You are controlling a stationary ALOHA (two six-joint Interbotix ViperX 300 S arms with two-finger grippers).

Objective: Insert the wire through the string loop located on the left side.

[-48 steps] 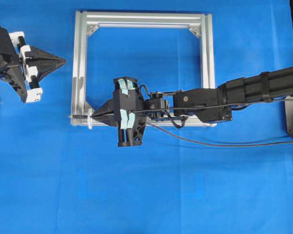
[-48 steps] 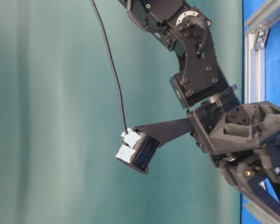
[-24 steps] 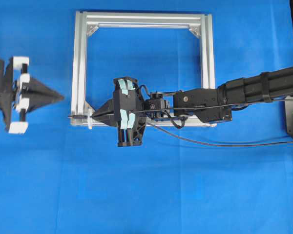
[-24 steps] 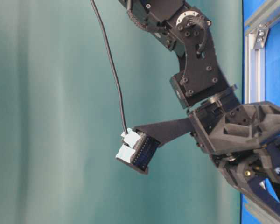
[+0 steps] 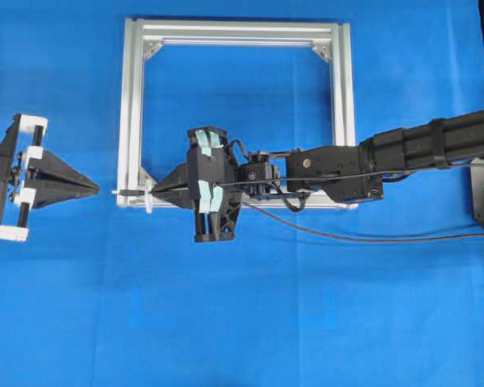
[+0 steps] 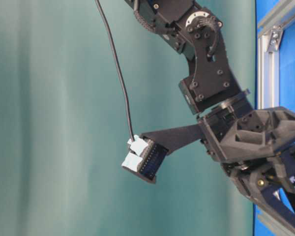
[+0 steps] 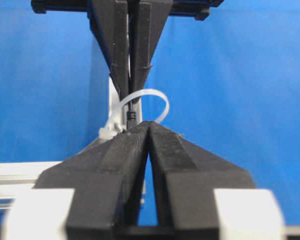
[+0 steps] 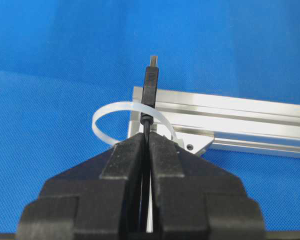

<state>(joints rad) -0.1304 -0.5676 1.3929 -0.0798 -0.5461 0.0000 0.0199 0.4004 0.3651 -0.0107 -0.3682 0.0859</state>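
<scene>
The right gripper (image 5: 157,192) is clamped on the wire (image 8: 151,82) so its plug pokes through the string loop (image 8: 110,114) at the frame (image 5: 133,105) corner, where the barely parted, empty left gripper (image 5: 93,189) can take it

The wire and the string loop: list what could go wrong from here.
1. The right pincer holds the wire with its plug poking through the string loop; pulling back could drag it out again.
2. The left pincer, nearly closed, points at the plug tip; closing off-line could miss the thin tip or knock it.
3. It could also snag the flimsy loop and bend it against the silver frame.
</scene>
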